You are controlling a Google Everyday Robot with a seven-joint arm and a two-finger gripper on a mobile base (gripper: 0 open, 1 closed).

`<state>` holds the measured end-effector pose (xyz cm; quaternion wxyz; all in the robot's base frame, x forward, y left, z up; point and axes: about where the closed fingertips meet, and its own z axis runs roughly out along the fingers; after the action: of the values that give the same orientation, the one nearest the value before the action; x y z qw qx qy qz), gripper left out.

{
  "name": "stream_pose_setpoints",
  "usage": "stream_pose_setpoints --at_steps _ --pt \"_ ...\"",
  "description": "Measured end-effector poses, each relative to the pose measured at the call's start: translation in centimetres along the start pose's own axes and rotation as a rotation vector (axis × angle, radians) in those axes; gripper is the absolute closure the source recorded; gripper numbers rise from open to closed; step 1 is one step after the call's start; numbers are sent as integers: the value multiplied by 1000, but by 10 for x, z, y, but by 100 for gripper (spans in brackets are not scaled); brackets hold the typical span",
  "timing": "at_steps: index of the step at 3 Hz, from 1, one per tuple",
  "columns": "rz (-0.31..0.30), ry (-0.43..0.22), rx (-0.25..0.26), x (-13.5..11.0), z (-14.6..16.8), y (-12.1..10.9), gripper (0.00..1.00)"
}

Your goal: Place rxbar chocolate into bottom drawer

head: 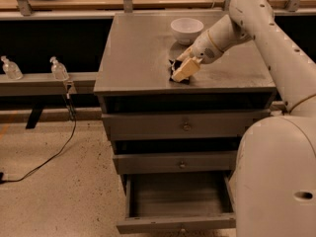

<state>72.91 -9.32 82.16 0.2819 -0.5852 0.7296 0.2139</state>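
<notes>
The rxbar chocolate (174,64) is a small black wrapper lying on the grey cabinet top (138,48), just in front of the white bowl (186,29). Only its dark edges show, because my gripper (183,70) is down on top of it and covers most of it. My white arm reaches in from the upper right. The bottom drawer (175,224) is pulled out, and the part of its inside that shows holds nothing. The two shallower drawers above it are shut.
My white base (276,181) fills the lower right, right beside the open drawer. Two small clear bottles (59,69) stand on a ledge to the left of the cabinet. A black cable (49,157) runs across the speckled floor at the left.
</notes>
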Motion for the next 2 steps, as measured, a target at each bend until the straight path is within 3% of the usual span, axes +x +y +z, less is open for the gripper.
stream_pose_setpoints --at_steps 1,2 --pt "-35 -35 13 6 -29 19 100" --pt "-96 -75 32 20 -70 58 100"
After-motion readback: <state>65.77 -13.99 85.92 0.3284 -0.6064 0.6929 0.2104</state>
